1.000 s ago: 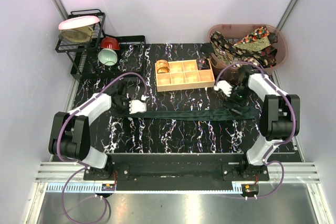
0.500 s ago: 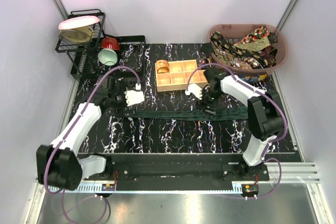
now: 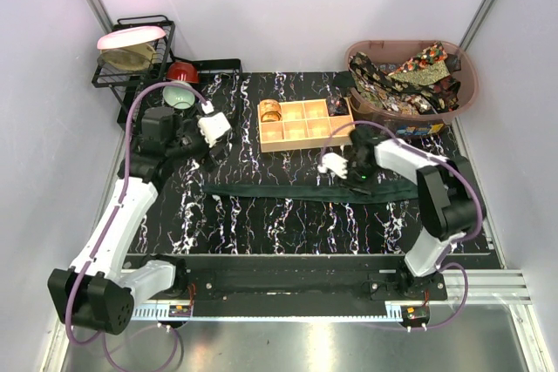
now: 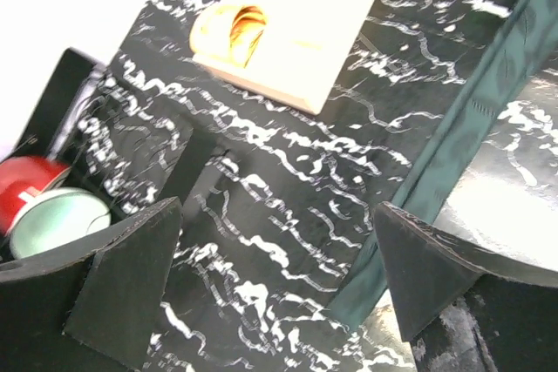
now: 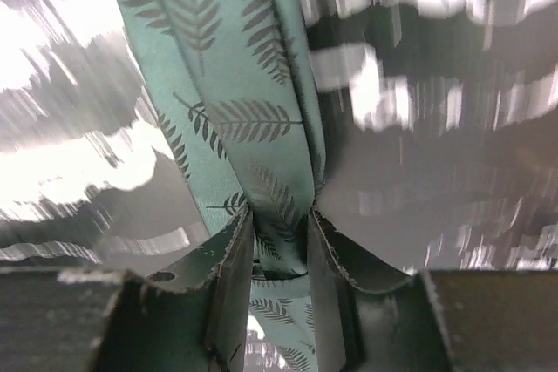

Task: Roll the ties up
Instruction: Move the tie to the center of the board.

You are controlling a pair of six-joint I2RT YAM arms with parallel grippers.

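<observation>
Left gripper [image 3: 213,125]: open, jaws spread wide with nothing between them; raised over the far left part of the table, close to the dish rack.
Right gripper [image 5: 279,222]: closed on the green tie, both fingers [image 5: 231,272] pinching a bunched fold of the cloth; low over the table, right of centre.
Green tie [image 3: 279,191]: laid out flat in a long strip running left to right across the middle of the table, on the near side of the wooden box; the right wrist view shows a fern-leaf print on it. Its left end lies free, well apart from the left gripper.
Patterned ties [image 3: 405,76]: a loose heap, dark with gold and red, inside the basket at the far right.
Basket [image 3: 470,76]: brownish oval tub at the far right corner of the table.
Wooden box [image 3: 307,141]: tan, square compartments, far centre, just beyond the green tie and apart from it.
Gold roll [image 3: 270,111]: sits in the box's far left compartment.
Dark roll [image 3: 337,105]: in the box's far right compartment; its detail is too small to make out.
Dish rack [image 3: 139,21]: black wire, far left, holding a pink plate [image 3: 131,37].
Bowls: a red bowl [image 3: 182,71] and a pale green bowl [image 3: 178,94] beside the rack.
Table [image 3: 261,233]: black with white veining.
</observation>
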